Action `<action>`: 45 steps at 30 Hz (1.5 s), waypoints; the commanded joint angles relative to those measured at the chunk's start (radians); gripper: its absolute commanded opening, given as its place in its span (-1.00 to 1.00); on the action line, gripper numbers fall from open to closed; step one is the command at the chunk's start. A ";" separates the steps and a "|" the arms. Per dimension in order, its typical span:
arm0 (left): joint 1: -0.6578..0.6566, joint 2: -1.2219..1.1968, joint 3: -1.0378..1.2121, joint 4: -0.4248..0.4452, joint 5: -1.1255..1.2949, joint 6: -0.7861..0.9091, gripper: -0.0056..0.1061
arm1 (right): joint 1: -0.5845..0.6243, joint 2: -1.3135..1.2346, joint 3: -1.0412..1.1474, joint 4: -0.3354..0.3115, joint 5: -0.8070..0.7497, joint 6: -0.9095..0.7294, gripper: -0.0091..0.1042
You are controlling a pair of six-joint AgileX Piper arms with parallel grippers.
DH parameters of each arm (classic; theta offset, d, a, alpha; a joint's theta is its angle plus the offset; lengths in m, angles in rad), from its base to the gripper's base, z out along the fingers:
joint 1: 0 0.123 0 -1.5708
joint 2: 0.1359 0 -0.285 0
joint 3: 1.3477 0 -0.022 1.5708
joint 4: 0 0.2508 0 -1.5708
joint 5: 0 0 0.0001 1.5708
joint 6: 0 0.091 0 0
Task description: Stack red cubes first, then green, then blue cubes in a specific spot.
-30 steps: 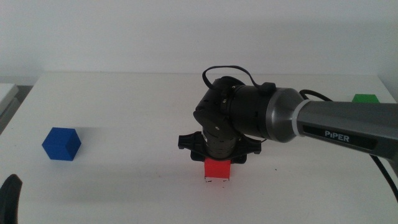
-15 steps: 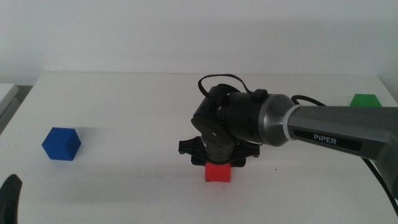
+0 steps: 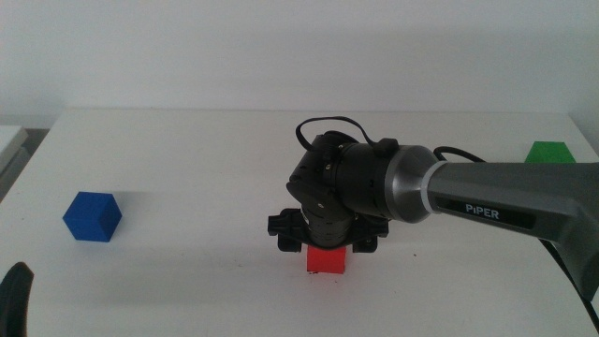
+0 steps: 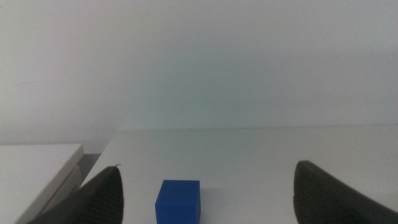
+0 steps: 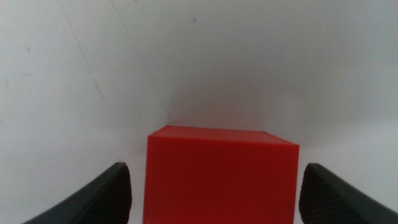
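Observation:
The red cube point(image 3: 328, 260) rests on the white table near the front middle. My right gripper point(image 3: 327, 245) points down over it, and in the right wrist view the red cube point(image 5: 221, 177) sits between the jaws of the right gripper point(image 5: 214, 167), open with a thin gap on each side. At the left of the table lies the blue cube point(image 3: 93, 216), also seen as the blue cube point(image 4: 178, 200) ahead of my left gripper point(image 4: 208, 167), which is open. My left gripper point(image 3: 17, 301) waits at the bottom left corner. The green cube point(image 3: 548, 152) is far right. The specific spot's pen marks are hidden.
The right arm's grey forearm point(image 3: 505, 201) stretches across the right half of the table, with a black cable looped over the wrist. A white block point(image 4: 37, 171) lies beyond the table's left edge.
The right wrist has sunk lower over the red cube, so less of the cube shows. The cube stays at about the same place. The left arm has not moved.

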 commanded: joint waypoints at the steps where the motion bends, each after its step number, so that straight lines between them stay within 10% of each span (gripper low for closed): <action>1: 0.002 -0.004 0.001 0.000 -0.014 -0.001 0.78 | 0.000 -0.017 0.003 -0.017 0.001 -0.035 0.67; 10: 0.002 -0.004 0.001 0.000 -0.014 -0.001 0.78 | -0.096 -0.326 0.003 0.028 0.130 -0.327 0.69; 26: 0.002 -0.004 0.001 0.000 -0.014 -0.001 0.78 | -0.924 -0.306 -0.178 0.380 0.239 -1.020 0.69; 45: 0.002 -0.004 0.001 0.000 -0.014 -0.001 0.78 | -1.007 0.153 -0.501 0.418 0.286 -1.176 0.68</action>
